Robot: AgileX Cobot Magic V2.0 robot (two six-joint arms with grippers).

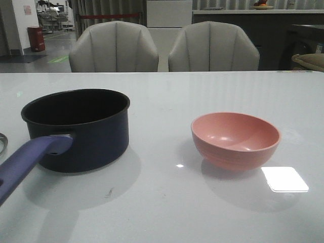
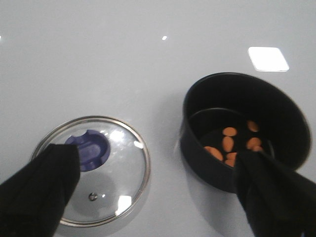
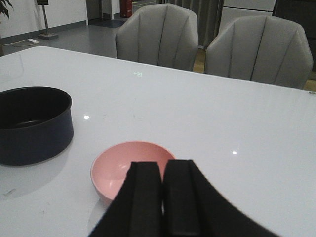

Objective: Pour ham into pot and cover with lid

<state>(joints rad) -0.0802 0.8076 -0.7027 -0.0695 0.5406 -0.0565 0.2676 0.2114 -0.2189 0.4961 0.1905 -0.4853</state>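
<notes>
- Broadly, the white glossy table [image 1: 167, 96] lies open between the dark navy round saucepan with its long purple-blue handle [image 1: 76, 129], on the left, and the pink round bowl [image 1: 235, 139], on the right; the two stand well apart.
- Small orange-pink rounded ham chunks [image 2: 232, 145] lie on the saucepan's floor, seen from the left wrist view.
- Lying flat on the table just beside the saucepan, apart from it, is the round clear glass lid with metal rim and dark blue knob [image 2: 96, 168]; only its rim shows at the front view's left edge.
- Left gripper [image 2: 158, 197]: dark fingers spread wide, one over the lid's edge, the other before the saucepan's wall, holding nothing.
- Right gripper [image 3: 162, 197]: fingers pressed together, empty, near the bowl.
- Two grey padded chairs [image 1: 114, 48] stand behind the table's far edge.
</notes>
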